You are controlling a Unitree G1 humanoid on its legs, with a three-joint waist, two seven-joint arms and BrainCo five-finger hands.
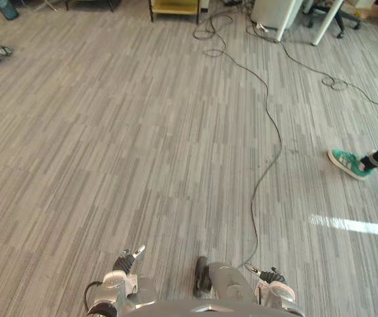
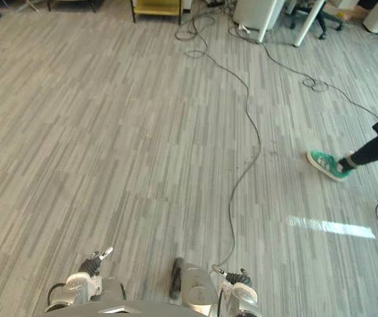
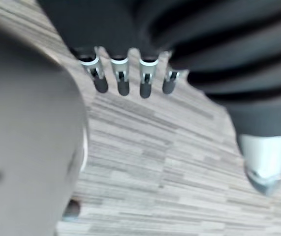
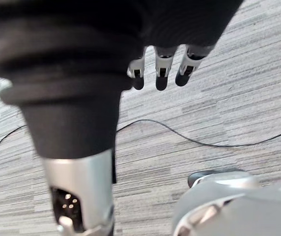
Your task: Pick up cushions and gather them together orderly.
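Hanging straight and relaxed, the left hand's (image 3: 126, 73) fingers (image 3: 123, 83) hold nothing and touch nothing; bare floor (image 3: 180, 172) lies past their dark tips.

Right hand (image 4: 165, 64): fingers (image 4: 161, 73) likewise loose and extended, nothing in them, nothing against them. Past them lie the same striped floor and a thin black cable (image 4: 204, 142).

Both hands, head views: low at the near edge, left hand at lower left, right hand at lower right, each apart from anything on the floor.

Cushions: none can be made out in these pictures, neither in a hand nor on the stretch of floor ahead. Where they lie cannot be told.

Floor ahead: grey striped carpet, with a long cable (image 1: 268, 132) running from the far end toward the near edge.

Far end: a yellow shelf unit (image 1: 174, 8), a white box (image 1: 275, 13) and a chair base (image 1: 338, 16).

Right side: a person's leg with a green shoe (image 1: 349, 164), well apart from the hands.

Progress: cannot be judged from this scene. With both hands free and no cushion ahead, it fits a stage where the cushions lie scattered elsewhere as well as one where they already sit gathered out of sight.
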